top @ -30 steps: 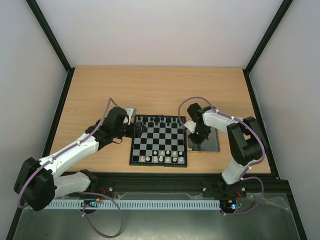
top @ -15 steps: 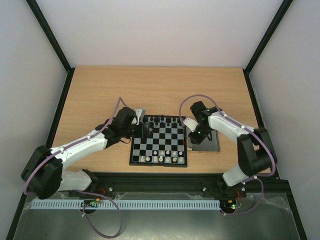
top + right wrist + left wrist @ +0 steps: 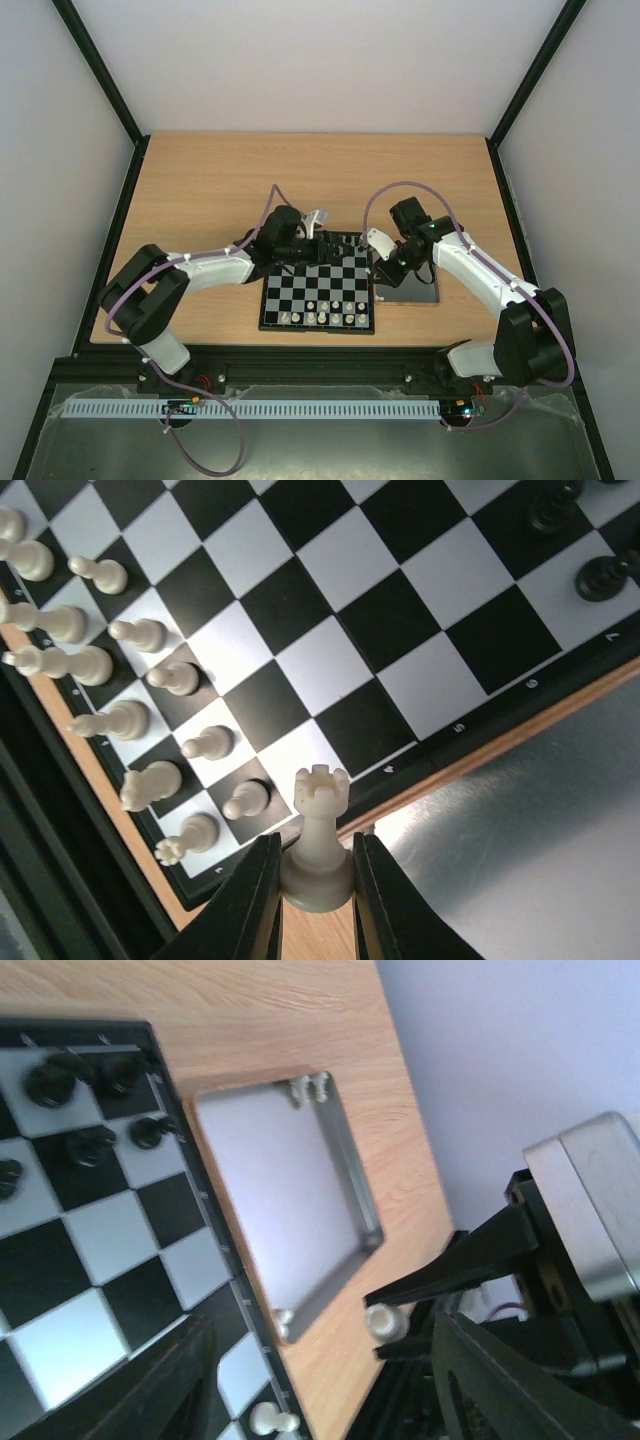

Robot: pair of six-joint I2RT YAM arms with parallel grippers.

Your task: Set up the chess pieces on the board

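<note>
L arm (image 3: 200,270), w/ a purple cable (image 3: 273,190) looped over it, reaches in from the near-L side of the tabletop (image 3: 200,180). Its wrist hangs over the far-L part of the board (image 3: 318,292), right above the black pieces (image 3: 335,240) on the far rows, hiding some from the top cam. L jaws stand apart w/ nothing betw them; their fingers (image 3: 160,1390) show dark & blurred in the L wrist view. Most of the cream chess pieces (image 3: 322,316) stand upright in the two near rows of the board. The board's black border carries tiny pale digits (image 3: 460,728): 4, 5, 6, 7 can be read in the R wrist view, the rest is too small. R jaws are closed on the base of a cream rook (image 3: 318,830), upright betw the fingers (image 3: 250,900). It's held above the board's R border & the strip of wood betw board & tray (image 3: 420,292). The tray is shiny metal, just R of the board w/ a narrow gap, not touching. In it are two more cream pieces (image 3: 308,1086) in one corner & a single one (image 3: 283,1317) in the corner nearest the held rook. R arm (image 3: 480,275) curves in from near-R over the tray. A black rail (image 3: 320,355) & a white slotted strip (image 3: 300,408) run along the near edge.
</note>
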